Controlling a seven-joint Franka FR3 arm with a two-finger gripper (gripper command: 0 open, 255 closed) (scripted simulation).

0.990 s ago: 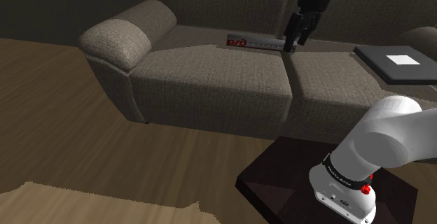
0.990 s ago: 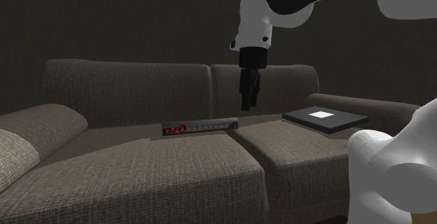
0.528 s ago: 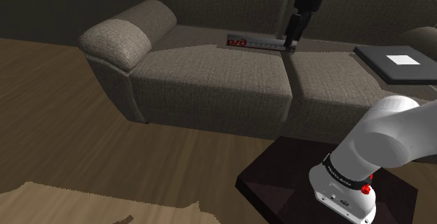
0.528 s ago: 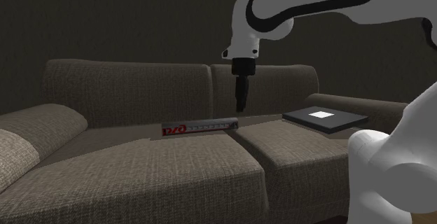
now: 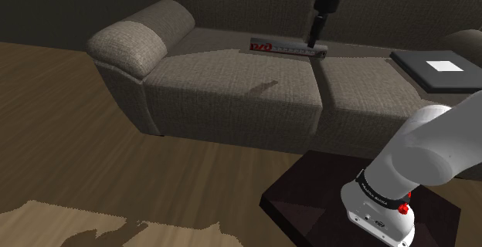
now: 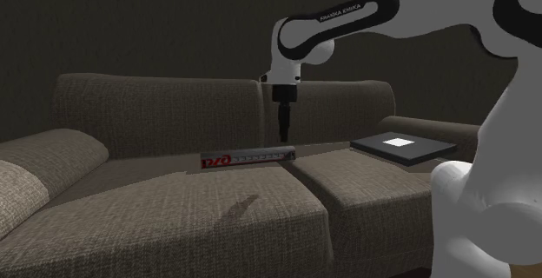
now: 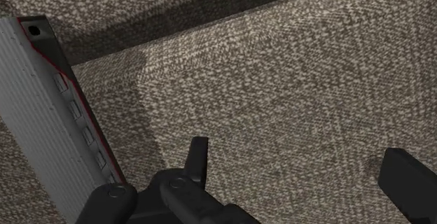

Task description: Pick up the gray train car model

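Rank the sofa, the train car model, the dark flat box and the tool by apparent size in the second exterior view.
1. sofa
2. dark flat box and train car model: nearly alike, left unranked
3. tool

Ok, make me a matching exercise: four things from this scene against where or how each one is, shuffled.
1. gray train car model
2. fingers
3. dark slab with a white square
4. stand

A. on the floor in front of the sofa
B. open, above one end of the model
C. lying along the foot of the backrest
D. flat on the sofa, shoulder view's right

Pairs: 1-C, 2-B, 3-D, 4-A
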